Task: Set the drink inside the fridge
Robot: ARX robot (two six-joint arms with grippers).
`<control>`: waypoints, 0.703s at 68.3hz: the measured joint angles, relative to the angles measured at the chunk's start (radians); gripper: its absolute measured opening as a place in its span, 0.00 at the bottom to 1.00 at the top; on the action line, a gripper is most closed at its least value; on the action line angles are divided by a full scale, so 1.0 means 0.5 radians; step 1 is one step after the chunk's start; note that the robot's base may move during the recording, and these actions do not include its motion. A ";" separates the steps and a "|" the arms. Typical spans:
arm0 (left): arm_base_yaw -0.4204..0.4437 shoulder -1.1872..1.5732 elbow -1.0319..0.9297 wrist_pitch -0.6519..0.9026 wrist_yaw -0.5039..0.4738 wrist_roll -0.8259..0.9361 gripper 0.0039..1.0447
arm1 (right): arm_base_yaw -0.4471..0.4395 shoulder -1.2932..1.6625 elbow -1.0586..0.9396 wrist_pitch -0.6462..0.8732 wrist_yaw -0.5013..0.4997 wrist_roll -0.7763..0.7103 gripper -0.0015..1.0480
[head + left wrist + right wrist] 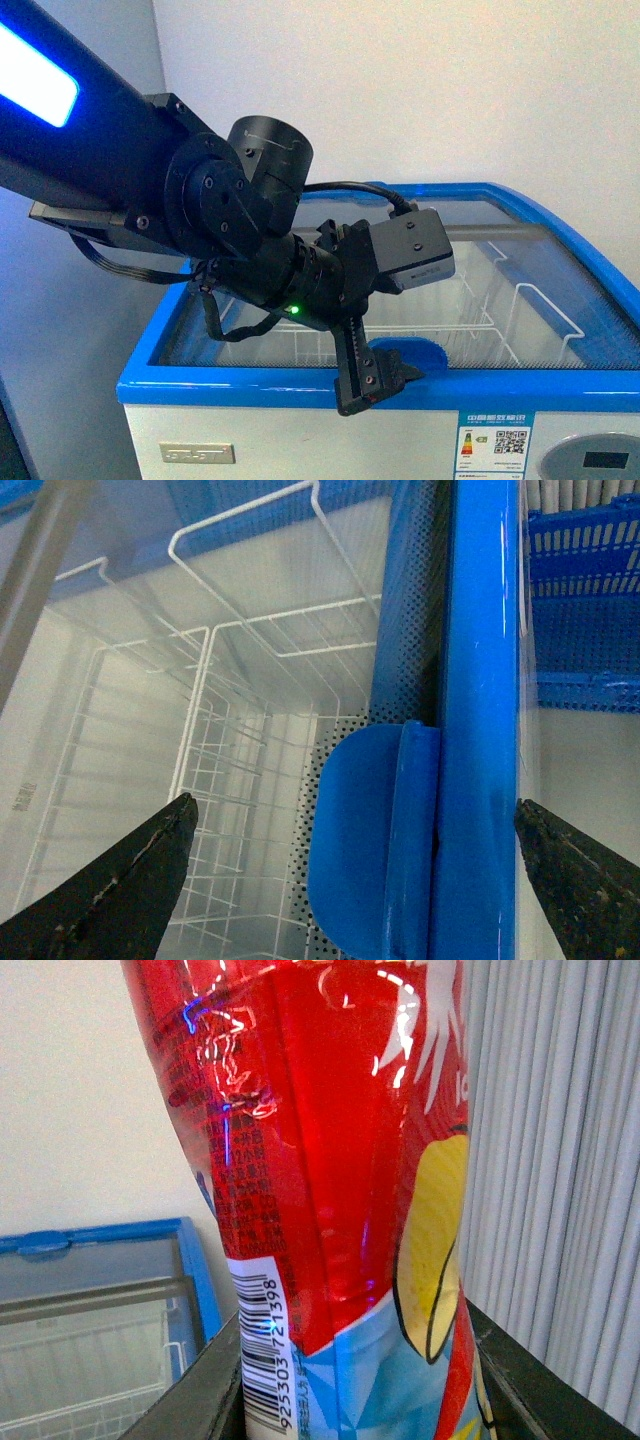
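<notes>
The fridge (230,385) is a white chest with a blue rim and a curved glass sliding lid. My left gripper (385,372) hangs open at the front edge, over the lid's blue handle (420,352). In the left wrist view the handle (365,850) and the blue rim (480,680) lie between the spread fingers (110,890) of the left gripper (350,880). My right gripper (355,1400) is shut on the drink (330,1190), a tall red plastic packet with a barcode and a yellow and light-blue picture. The right arm is out of the front view.
White wire baskets (240,740) sit inside the fridge under the glass. Beside the drink the right wrist view shows the fridge's blue corner (195,1260) and a grey ribbed surface (560,1160). A blue slatted crate (585,610) lies beyond the rim. A white wall (450,90) stands behind.
</notes>
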State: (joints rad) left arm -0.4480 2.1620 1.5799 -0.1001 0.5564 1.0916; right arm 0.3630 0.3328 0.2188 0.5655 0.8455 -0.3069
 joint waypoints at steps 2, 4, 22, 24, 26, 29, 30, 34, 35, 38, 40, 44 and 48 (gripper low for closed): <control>0.000 0.010 0.006 0.002 -0.007 0.002 0.92 | 0.000 0.000 0.000 0.000 0.000 -0.001 0.41; -0.001 0.021 0.016 0.007 -0.014 0.004 0.92 | 0.000 0.000 0.000 0.000 0.000 0.000 0.41; -0.001 0.121 0.177 0.079 -0.098 0.016 0.92 | 0.000 0.000 0.000 0.000 0.000 0.000 0.41; -0.001 0.135 0.197 0.081 -0.102 0.016 0.92 | 0.000 0.000 0.000 0.000 0.000 0.000 0.41; -0.001 0.143 0.205 0.082 -0.105 0.016 0.92 | 0.000 0.000 0.000 0.000 0.000 0.000 0.41; -0.003 0.163 0.222 0.089 -0.113 0.016 0.92 | 0.000 0.000 0.000 0.000 0.001 0.000 0.41; -0.005 0.172 0.230 0.097 -0.115 0.016 0.92 | 0.000 0.000 0.000 0.000 0.001 0.000 0.41; -0.013 0.201 0.256 0.099 -0.126 0.017 0.92 | 0.000 0.000 0.000 0.000 -0.001 -0.001 0.41; -0.014 0.206 0.261 0.099 -0.127 0.018 0.92 | 0.000 0.000 0.000 0.000 -0.001 0.000 0.41; -0.018 0.225 0.281 0.095 -0.134 0.022 0.92 | 0.000 0.000 0.000 0.000 -0.001 0.000 0.41; -0.020 0.237 0.298 0.092 -0.132 0.022 0.92 | 0.000 0.000 0.000 0.000 0.000 0.000 0.41; -0.027 0.256 0.326 0.093 -0.134 0.021 0.92 | 0.000 0.000 0.000 0.000 0.000 0.000 0.41; -0.034 0.279 0.362 0.115 -0.145 0.013 0.92 | 0.000 0.000 0.000 0.000 0.000 0.000 0.41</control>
State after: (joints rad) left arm -0.4648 2.3016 1.7611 -0.0425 0.4839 1.0981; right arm 0.3630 0.3328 0.2188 0.5655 0.8455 -0.3069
